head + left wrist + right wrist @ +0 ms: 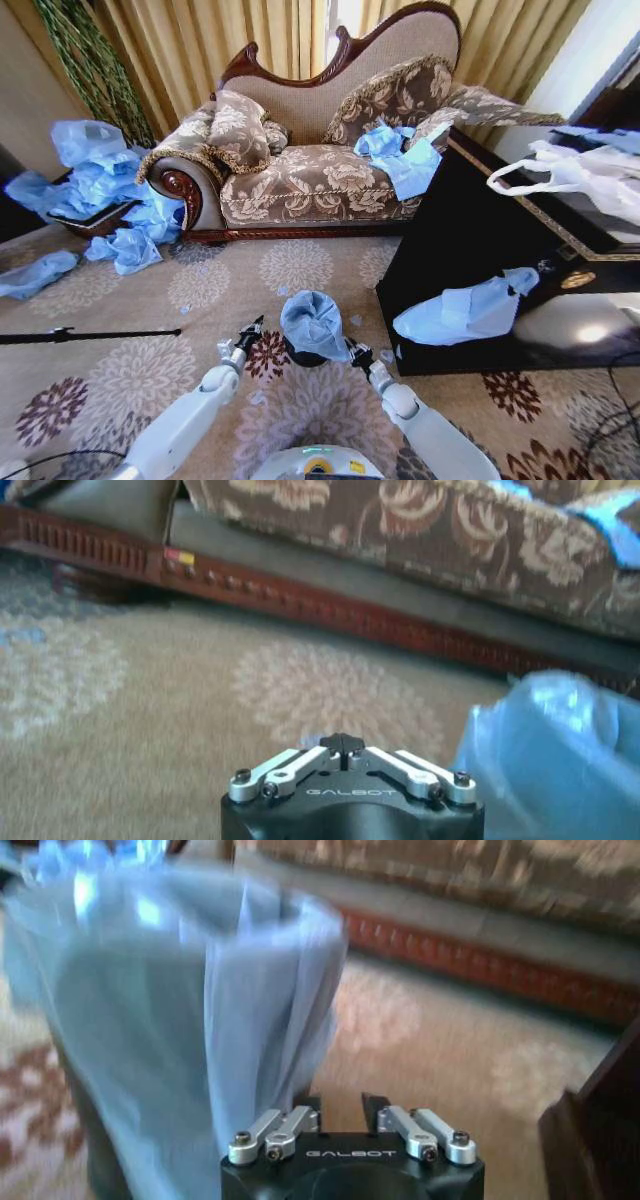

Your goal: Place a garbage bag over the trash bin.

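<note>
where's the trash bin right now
In the head view the trash bin stands on the carpet in front of the sofa, between the left tool and right tool, draped with a garbage bag.

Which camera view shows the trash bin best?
The head view: the trash bin shows as a dark base beneath the garbage bag. In the right wrist view it shows dimly through the plastic; the left wrist view shows bag only.

Patterned carpet [300, 270] — bagged trash bin [303, 355], loose blue bags [125, 248], sofa [320, 170], black cabinet [450, 250]
</note>
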